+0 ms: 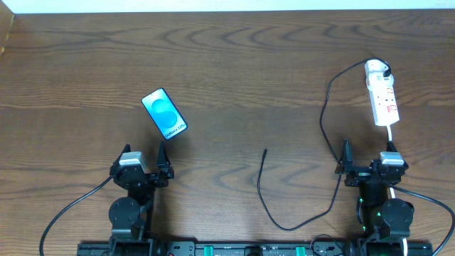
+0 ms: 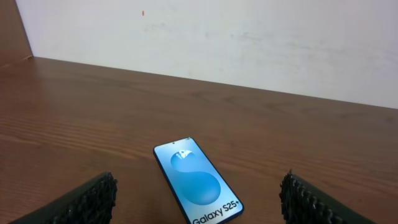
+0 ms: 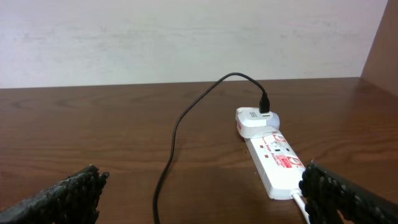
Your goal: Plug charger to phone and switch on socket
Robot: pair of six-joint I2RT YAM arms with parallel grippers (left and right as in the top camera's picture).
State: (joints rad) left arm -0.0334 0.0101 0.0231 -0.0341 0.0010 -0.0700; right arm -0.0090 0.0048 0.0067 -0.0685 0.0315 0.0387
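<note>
The phone lies flat on the table, its blue screen up, just beyond my left gripper; in the left wrist view the phone sits between and ahead of my wide-open fingers. The socket lies at the far right with the charger's white plug in its far end. The charger, a thin black cable, loops down the table to its free tip near the middle. My right gripper stands open and empty below the socket, with the charger running between its fingers' line of sight.
The socket's white cord runs toward the right arm's base. A pale wall borders the table's far edge. A wooden side panel stands at the right.
</note>
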